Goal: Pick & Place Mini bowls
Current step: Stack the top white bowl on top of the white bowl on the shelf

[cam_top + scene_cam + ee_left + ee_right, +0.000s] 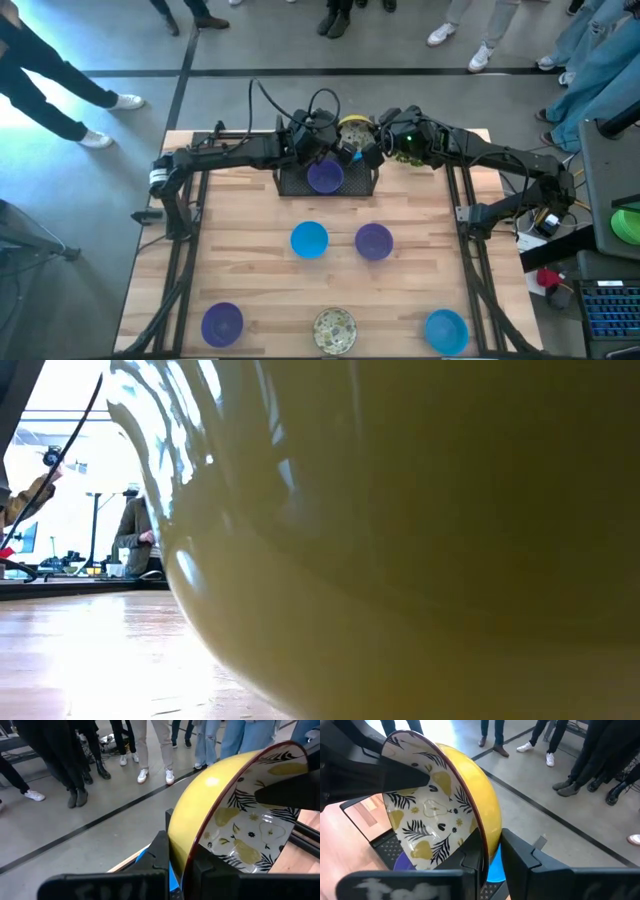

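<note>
Together, both arms over tray (pixel 300 182).

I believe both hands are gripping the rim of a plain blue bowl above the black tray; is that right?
Not quite. The bowl is yellow outside with a pear and leaf pattern inside, as both wrist views show. The left hand and right hand do pinch its rim above the black tray.

Glaring white off the pale wooden counter (pixel 100 670); blurring a glossy yellow bowl wall (pixel 420 540) looming close.
</note>
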Available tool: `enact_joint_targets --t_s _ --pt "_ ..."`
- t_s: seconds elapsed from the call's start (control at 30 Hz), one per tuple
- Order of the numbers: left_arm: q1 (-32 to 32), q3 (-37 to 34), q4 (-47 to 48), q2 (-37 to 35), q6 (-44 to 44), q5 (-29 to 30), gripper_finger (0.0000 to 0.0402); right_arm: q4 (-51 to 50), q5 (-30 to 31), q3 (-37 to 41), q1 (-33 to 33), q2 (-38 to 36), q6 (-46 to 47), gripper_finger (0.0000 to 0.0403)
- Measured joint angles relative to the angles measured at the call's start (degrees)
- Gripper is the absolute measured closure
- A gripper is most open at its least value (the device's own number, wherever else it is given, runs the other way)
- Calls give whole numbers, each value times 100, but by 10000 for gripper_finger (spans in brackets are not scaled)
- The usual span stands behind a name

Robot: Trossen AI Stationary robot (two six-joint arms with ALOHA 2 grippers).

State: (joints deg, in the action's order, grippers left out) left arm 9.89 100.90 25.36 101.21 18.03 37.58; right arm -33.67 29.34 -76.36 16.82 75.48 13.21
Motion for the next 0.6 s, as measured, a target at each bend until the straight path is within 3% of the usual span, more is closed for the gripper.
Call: enact_joint_targets --t_s 0.6 --pt "-15 -2 -44 0 99 -119 395 39 -37 0 -4 -7 -70 288"
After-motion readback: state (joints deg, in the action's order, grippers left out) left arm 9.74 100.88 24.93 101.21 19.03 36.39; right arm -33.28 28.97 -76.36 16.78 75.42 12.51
